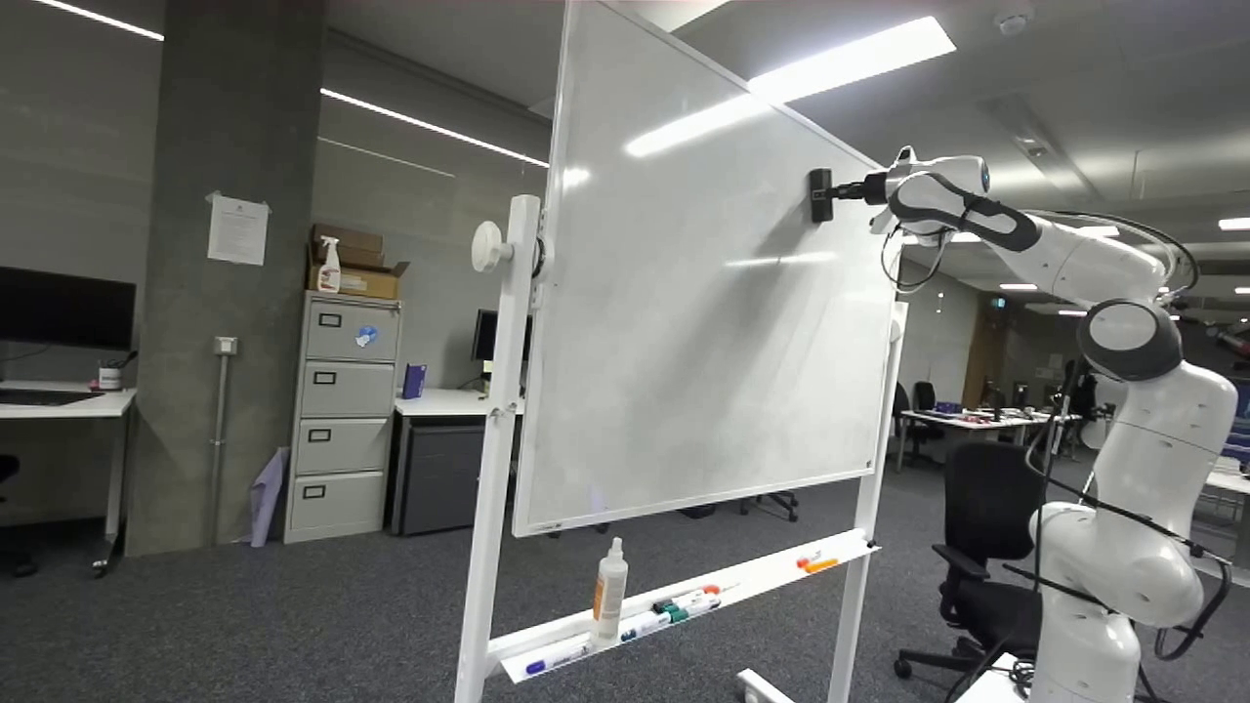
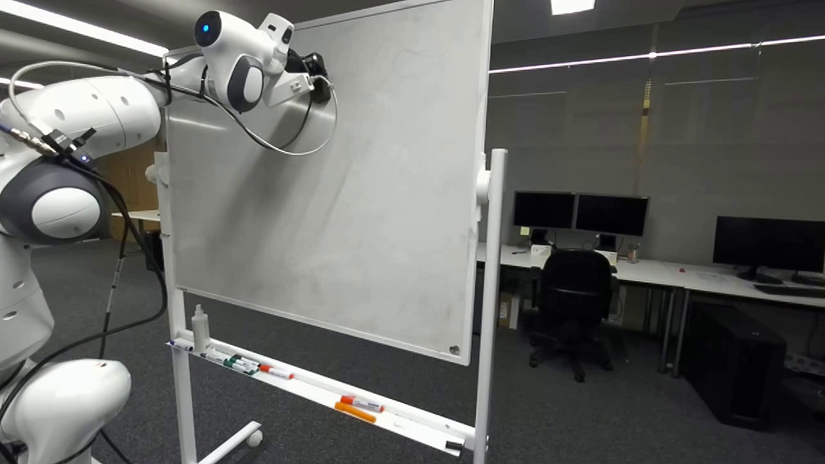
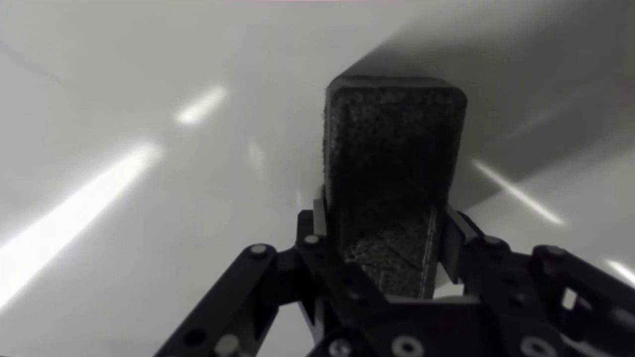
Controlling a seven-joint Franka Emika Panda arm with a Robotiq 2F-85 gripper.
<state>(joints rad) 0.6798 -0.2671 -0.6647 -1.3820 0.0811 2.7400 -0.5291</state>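
The gripper (image 3: 388,225) had its fingers clamped on both sides of a black eraser (image 3: 397,141), which seemed light and stiff-backed, with perhaps a little give, and best held by its flanks. It stood upright before the upper part of the whiteboard (image 1: 664,371); whether they touched was hard to tell. The board's top edge ran near above; the face reached well below, toward the marker tray (image 1: 767,574).
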